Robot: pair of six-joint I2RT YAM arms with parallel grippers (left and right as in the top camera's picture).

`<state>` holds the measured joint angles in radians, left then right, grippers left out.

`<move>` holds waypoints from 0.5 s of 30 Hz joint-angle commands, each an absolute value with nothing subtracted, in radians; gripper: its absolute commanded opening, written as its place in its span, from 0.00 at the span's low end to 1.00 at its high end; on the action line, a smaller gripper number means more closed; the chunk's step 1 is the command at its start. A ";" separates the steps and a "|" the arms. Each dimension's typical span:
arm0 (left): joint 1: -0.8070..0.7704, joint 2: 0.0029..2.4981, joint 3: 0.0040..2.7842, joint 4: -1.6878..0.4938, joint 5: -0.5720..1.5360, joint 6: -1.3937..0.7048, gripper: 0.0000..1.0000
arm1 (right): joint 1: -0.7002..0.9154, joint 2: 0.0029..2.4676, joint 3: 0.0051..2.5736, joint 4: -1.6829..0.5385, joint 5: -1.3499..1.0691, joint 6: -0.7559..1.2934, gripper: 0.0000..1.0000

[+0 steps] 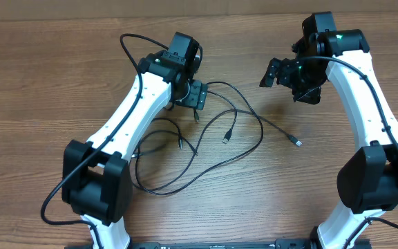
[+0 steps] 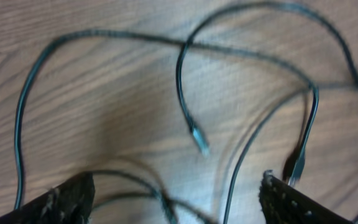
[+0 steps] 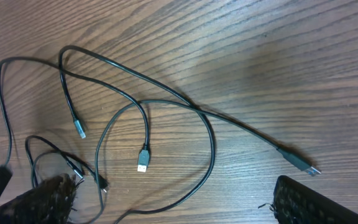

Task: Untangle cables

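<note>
Several thin black cables point(image 1: 185, 166) lie in crossing loops on the wooden table point(image 1: 47, 83), between the two arms. One plug end point(image 1: 227, 137) rests in the middle and another point(image 1: 297, 142) points right. My left gripper point(image 1: 199, 97) hovers over the upper left of the tangle. In the left wrist view it point(image 2: 176, 199) is open, with blurred cable strands running loose between its fingers and a small plug point(image 2: 199, 140) ahead. My right gripper point(image 1: 289, 81) hangs above bare table to the upper right. In the right wrist view it point(image 3: 176, 199) is open and empty above a USB plug point(image 3: 143, 160).
The left arm's own thicker wire point(image 1: 126, 45) arcs over the table at the upper left. A longer plug point(image 3: 300, 162) lies near the right gripper's right finger point(image 3: 316, 202). Bare wood surrounds the tangle on all sides.
</note>
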<state>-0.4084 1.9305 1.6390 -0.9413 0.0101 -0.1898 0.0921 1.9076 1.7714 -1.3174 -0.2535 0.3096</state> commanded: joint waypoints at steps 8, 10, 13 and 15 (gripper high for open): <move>-0.398 2.052 1.647 -0.784 -0.020 -0.431 0.82 | 0.088 1.901 1.773 -1.311 -0.224 0.305 1.00; -0.384 2.074 1.647 -0.757 -0.018 -0.410 0.81 | 0.088 1.901 1.773 -1.312 -0.224 0.305 1.00; -0.347 2.088 1.647 -0.755 0.014 -0.281 0.81 | 0.088 1.901 1.773 -1.312 -0.225 0.305 1.00; -0.311 2.086 1.647 -0.785 0.065 -0.150 0.78 | 0.088 1.901 1.773 -1.314 -0.224 0.305 1.00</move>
<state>-0.3641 2.0819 1.6390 -0.7677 0.0185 -0.3099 0.0921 1.9076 1.7714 -1.3174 -0.2348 0.3096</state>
